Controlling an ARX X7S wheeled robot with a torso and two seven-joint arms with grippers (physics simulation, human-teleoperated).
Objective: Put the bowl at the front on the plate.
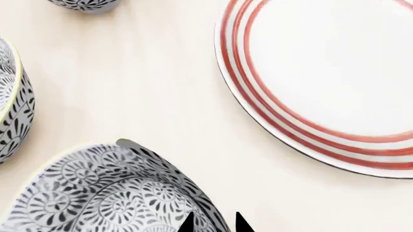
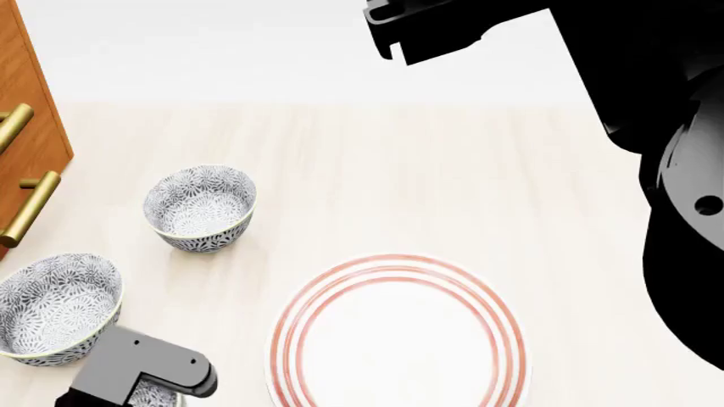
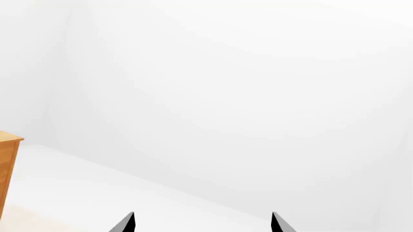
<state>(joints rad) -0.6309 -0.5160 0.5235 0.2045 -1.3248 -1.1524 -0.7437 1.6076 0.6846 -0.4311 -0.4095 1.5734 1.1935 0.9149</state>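
Fingertips of the left gripper (image 1: 214, 223) were close together at the wall of the bowl (image 1: 110, 193), one inside the rim and one outside, so the gripper seemed to pinch this wall. The contact itself was at the edge of the left wrist view, so this is my judgement only. In the head view this bowl was almost hidden under the left gripper, at the near edge of the table (image 2: 453, 186).

Just beyond the gripper lay the plate (image 1: 310, 116), apart from the bowl and with nothing on it. On the other side of the gripper stood a second bowl (image 2: 57, 307), and further away a third bowl (image 2: 200, 208). A wooden cabinet (image 2: 29, 127) with brass handles stood past them.

The right gripper (image 3: 202, 223) was raised far from all this, its fingertips wide apart, holding nothing.

One thin wall is a weak hold, I think. The bowl could tilt or slip when it is lifted, and it could knock the second bowl, which was near.
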